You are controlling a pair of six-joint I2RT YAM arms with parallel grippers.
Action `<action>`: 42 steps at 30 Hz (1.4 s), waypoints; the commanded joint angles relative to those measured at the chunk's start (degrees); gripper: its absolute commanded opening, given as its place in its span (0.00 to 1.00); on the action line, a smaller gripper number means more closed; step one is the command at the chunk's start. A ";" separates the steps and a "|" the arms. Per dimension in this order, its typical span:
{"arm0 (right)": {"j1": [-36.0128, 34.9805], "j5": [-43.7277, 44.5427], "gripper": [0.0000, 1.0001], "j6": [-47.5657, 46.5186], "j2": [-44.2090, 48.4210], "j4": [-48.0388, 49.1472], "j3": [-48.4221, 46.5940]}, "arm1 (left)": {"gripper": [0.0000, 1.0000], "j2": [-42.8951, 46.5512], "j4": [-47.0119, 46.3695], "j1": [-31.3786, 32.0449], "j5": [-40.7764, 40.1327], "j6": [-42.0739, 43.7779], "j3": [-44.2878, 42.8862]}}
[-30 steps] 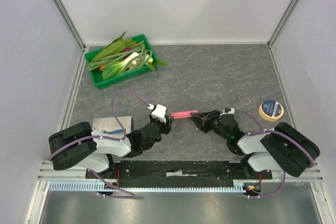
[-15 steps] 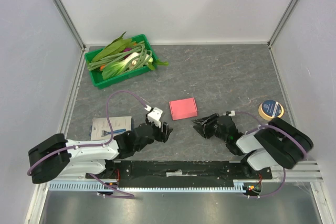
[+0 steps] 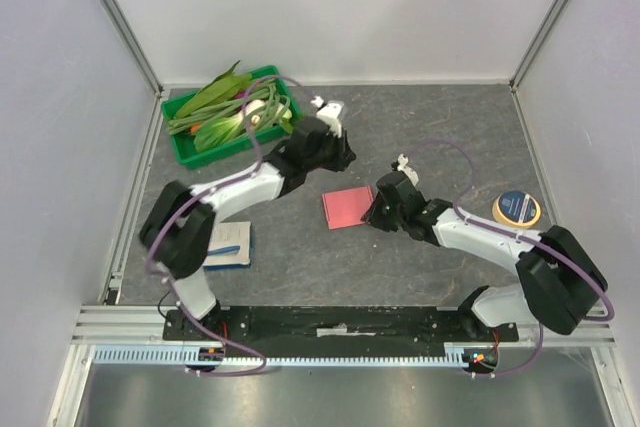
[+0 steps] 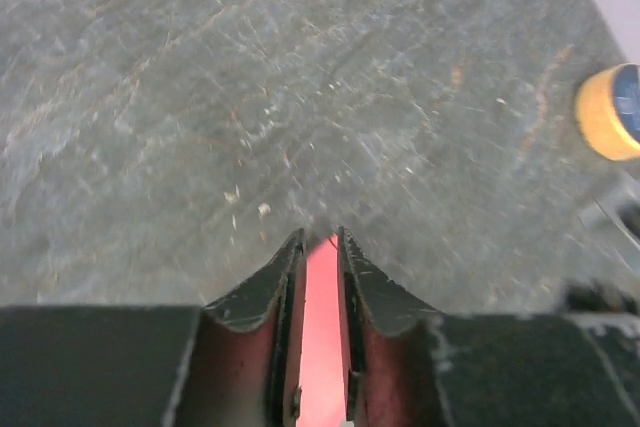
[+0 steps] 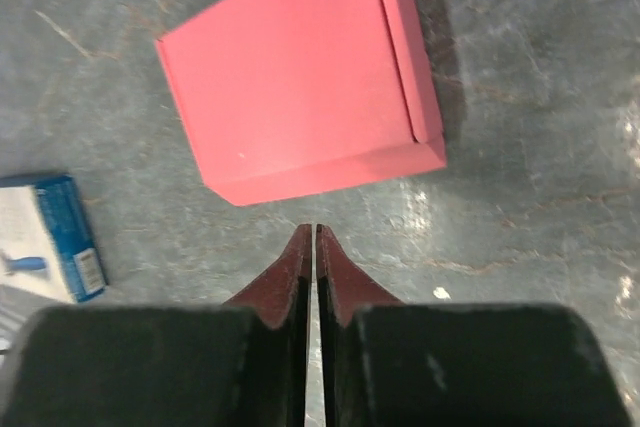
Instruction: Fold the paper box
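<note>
Hard to make out:
- From above, the left gripper (image 3: 340, 159) is a dark mass just past the far edge of the pink-red cardboard paper box (image 3: 348, 207), and its tips cannot be separated there.
- In its own wrist view the fingers (image 4: 275, 287) stand a narrow slit apart, with a strip of pink showing through. The box lies whole and flat in the other views, so nothing is clamped.
- The white-and-blue booklet (image 3: 232, 244) is partly covered by the left arm (image 3: 200, 212). The right wrist view cuts it off at the frame edge.
- The leafy greens (image 3: 215, 97) in the green plastic tray (image 3: 200, 158) overlap too much to count.
- The right gripper (image 3: 377, 215) has its fingers pressed together and is empty. Its wrist view shows a sliver of table between its tips and the box's near edge. From above it sits at the box's right edge, and contact cannot be told.

Counts:
- One paper box, flat on the grey stone-pattern table (image 3: 450, 127), mid-table between the two grippers, with a narrow flap folded along one side.
- One booklet and one tray.
- One yellow tape roll (image 3: 517, 209), well off to the right.
- Two arms.

Change:
- A second ago both grippers held the box edge-on, so it showed as a thin strip.
- Half a second ago it lay flat at its present spot, with both grippers drawn back to the near side.
- Now the left arm has swung out to the far side by the tray, and the right gripper has come up to the box.
</note>
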State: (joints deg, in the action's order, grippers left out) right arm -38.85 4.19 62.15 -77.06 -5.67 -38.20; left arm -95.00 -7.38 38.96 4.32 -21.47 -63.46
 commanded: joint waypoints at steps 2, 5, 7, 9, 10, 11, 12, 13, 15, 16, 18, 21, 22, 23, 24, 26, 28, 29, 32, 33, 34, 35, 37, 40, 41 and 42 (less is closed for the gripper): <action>-3.33 8.29 0.03 -0.37 -2.83 -13.93 -5.74 | 0.17 -13.88 10.52 -1.25 0.79 8.64 -13.78; -4.30 8.73 0.02 4.55 -4.41 -14.45 -5.75 | 0.14 -19.60 12.03 -1.34 0.25 9.17 -18.70; -4.83 10.31 0.02 6.83 -5.12 -14.46 -5.66 | 0.13 -22.24 11.77 -1.25 0.34 9.08 -20.03; -5.01 11.28 0.01 10.35 -6.00 -14.54 -5.05 | 0.11 -24.69 13.86 -1.34 -0.62 8.99 -22.83; -5.09 12.07 0.01 11.49 -6.17 -14.63 -4.87 | 0.11 -26.71 14.32 -1.34 -0.54 9.08 -23.46; -5.27 13.12 0.01 13.50 -6.09 -14.63 -4.61 | 0.10 -27.51 14.58 -1.26 -0.62 9.08 -23.90; -5.44 15.65 0.00 14.31 -6.09 -14.89 -4.43 | 0.10 -28.21 14.93 -1.25 -0.28 8.47 -24.77; -5.45 16.72 0.00 16.14 -5.91 -15.24 -4.00 | 0.09 -29.35 15.46 -1.25 0.16 8.29 -24.95; -5.53 17.96 0.00 19.05 -5.04 -13.32 -1.98 | 0.06 -30.24 15.55 -1.17 0.17 7.24 -24.96; -5.45 18.14 0.00 19.15 -4.86 -12.18 -1.36 | 0.05 -30.68 15.72 -1.17 0.17 6.98 -24.70; -5.62 17.87 0.00 20.37 -5.64 -10.50 -0.92 | 0.03 -30.77 15.81 -0.99 -0.80 5.84 -23.38; -6.41 17.52 0.00 21.95 -7.84 -10.50 -1.71 | 0.02 -30.60 15.81 -0.90 -1.68 4.08 -20.93; -6.67 17.26 0.00 22.40 -8.80 -10.15 -1.71 | 0.02 -30.16 15.81 -0.90 -2.03 3.64 -20.13; -6.85 16.91 0.00 22.75 -9.25 -9.19 -1.62 | 0.02 -29.20 15.29 -0.82 -2.21 3.28 -19.25; -6.94 16.47 0.00 23.10 -9.69 -7.88 -1.36 | 0.02 -28.49 14.85 -0.73 -2.56 3.02 -17.33; -7.20 15.59 0.00 24.68 -11.18 -5.33 -0.83 | 0.02 -26.91 14.67 -0.03 -2.91 2.67 -15.82; -7.55 15.85 0.00 25.91 -12.93 -2.87 -0.39 | 0.02 -26.20 14.58 0.85 -2.21 2.66 -13.80; -7.64 15.68 0.00 26.44 -13.90 -0.24 -0.48 | 0.02 -25.76 14.58 1.20 -1.08 2.67 -13.10; -7.47 16.02 0.00 26.71 -17.86 2.95 -2.14 | 0.02 -24.79 16.15 2.00 5.05 4.68 -10.99; -7.47 16.12 0.00 26.53 -18.74 3.64 -2.67 | 0.02 -24.62 16.69 2.35 6.91 5.12 -10.55; -7.47 16.20 0.00 25.92 -19.96 5.83 -3.02 | 0.02 -24.36 16.87 2.44 8.85 5.56 -9.93; -7.55 16.47 0.00 25.92 -20.41 7.07 -3.29 | 0.02 -24.01 16.96 2.52 12.70 5.83 -8.19; -7.47 17.87 0.00 24.87 -21.11 8.13 -3.99 | 0.02 -22.16 15.73 2.96 13.87 5.92 -5.98; -6.94 19.98 0.00 24.16 -20.77 7.00 -4.34 | 0.02 -21.28 15.37 3.58 15.46 5.83 -3.25; -6.68 20.16 0.00 24.51 -20.50 6.03 -4.34 | 0.02 -21.10 15.55 3.67 14.41 5.48 -2.46; -6.33 21.29 0.00 24.94 -19.54 5.50 -4.17 | 0.02 -20.75 14.59 3.75 13.97 5.39 -1.85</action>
State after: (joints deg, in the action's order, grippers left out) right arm -48.05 13.98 87.31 -95.37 2.37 -42.22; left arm -116.46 -3.70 39.75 10.24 -16.62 -70.57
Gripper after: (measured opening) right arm 0.004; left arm 0.025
